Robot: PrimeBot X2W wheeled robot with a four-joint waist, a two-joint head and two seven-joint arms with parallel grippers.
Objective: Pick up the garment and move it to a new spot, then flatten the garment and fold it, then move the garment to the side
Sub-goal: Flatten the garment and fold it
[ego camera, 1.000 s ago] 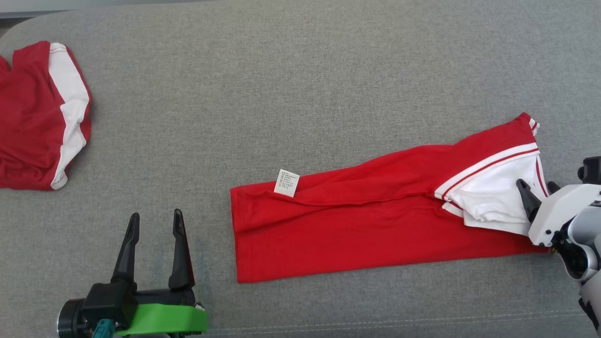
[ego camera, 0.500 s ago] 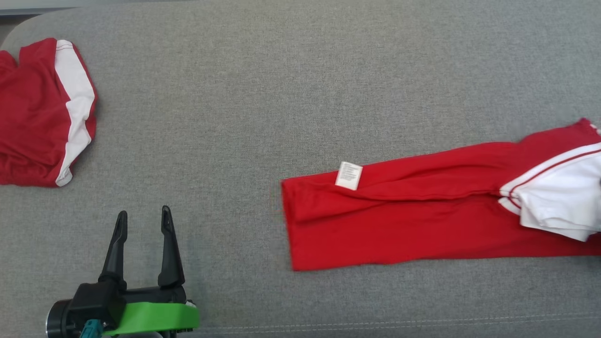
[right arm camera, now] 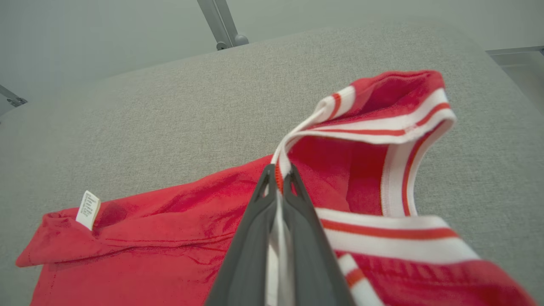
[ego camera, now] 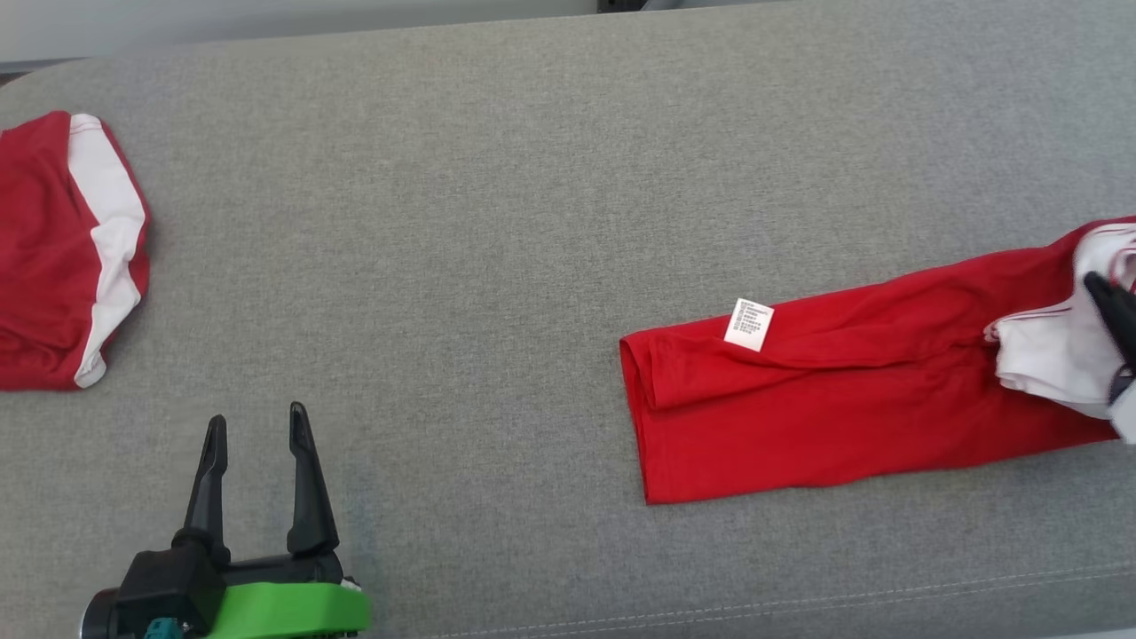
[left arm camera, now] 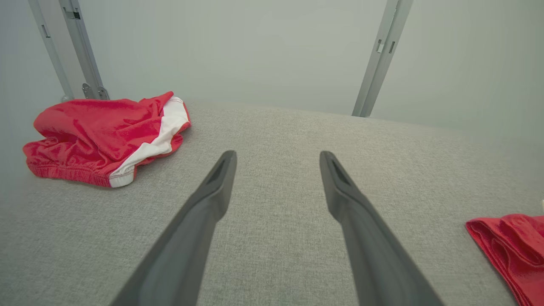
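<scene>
The garment (ego camera: 843,399) is a long red piece with white striped trim and a small white label (ego camera: 749,323). It lies folded lengthwise at the right of the grey cushion. My right gripper (ego camera: 1096,284) is at its right end, shut on the white trim. In the right wrist view the gripper's (right arm camera: 278,170) fingers pinch the striped band, and that end of the garment (right arm camera: 365,161) is lifted and bunched. My left gripper (ego camera: 256,417) rests open at the lower left over bare cushion, holding nothing. Its fingers (left arm camera: 212,199) stand well apart, and the garment's left end (left arm camera: 510,250) lies far to their right.
A second red and white garment (ego camera: 53,257) lies crumpled at the far left edge, seen also as a heap (left arm camera: 102,136) in the left wrist view. The grey cushion (ego camera: 497,222) has a stitched seam along its near edge. Metal posts (left arm camera: 380,55) stand behind it.
My right gripper has shut on the white trim and drawn the garment to the right, lifting that end. The head view has shifted a little. The left gripper has stayed open.
</scene>
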